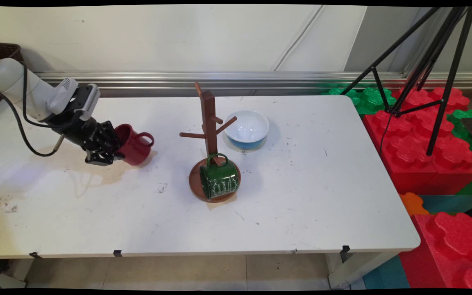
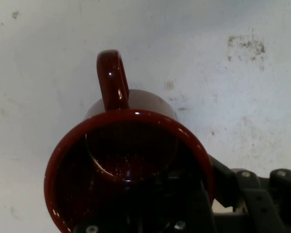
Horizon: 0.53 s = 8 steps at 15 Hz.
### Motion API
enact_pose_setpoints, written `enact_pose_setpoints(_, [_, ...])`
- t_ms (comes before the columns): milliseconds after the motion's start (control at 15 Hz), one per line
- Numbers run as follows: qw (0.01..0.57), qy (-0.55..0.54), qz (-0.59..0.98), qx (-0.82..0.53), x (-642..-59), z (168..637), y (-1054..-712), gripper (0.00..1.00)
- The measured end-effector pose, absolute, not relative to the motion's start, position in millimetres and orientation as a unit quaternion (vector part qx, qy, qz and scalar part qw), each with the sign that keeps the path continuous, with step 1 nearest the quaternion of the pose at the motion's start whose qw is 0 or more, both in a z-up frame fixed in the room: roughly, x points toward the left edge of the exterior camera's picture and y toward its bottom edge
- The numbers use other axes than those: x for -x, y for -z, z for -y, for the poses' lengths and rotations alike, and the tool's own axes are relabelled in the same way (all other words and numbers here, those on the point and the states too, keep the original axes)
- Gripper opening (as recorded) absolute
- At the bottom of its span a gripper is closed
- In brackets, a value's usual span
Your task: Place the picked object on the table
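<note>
Main view: gripper (image 1: 111, 153) pinches red mug's (image 1: 134, 144) rim, one finger inside, mug tilted, whether clear of table (image 1: 301, 205) unclear | mug tree (image 1: 210, 135) at 3 o'clock, green mug (image 1: 218, 178) on a low peg, other pegs bare | blue bowl (image 1: 247, 129) beyond.

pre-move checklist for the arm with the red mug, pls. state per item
1. Grip: gripper shut on the red mug, one finger inside the rim, one outside. ok
2. Mug attitude: tilted, mouth toward the hand, handle away from the fingers. ok
3. Mug clear of the table: cannot tell
4. Mug tree: upper pegs free. ok
5. Green mug hangs by its handle from a low peg of the tree. not ok
6. Blue bowl stands close behind the tree. not ok
</note>
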<state>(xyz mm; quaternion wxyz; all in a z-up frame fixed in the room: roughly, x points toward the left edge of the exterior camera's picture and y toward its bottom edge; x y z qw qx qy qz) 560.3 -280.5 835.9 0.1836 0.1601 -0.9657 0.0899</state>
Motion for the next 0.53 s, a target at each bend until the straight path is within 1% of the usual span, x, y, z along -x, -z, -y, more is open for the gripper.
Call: enact_pose_setpoints(533, [0.182,-0.085,0.966,-0.161,-560.1,281.7,-829.3,0.0])
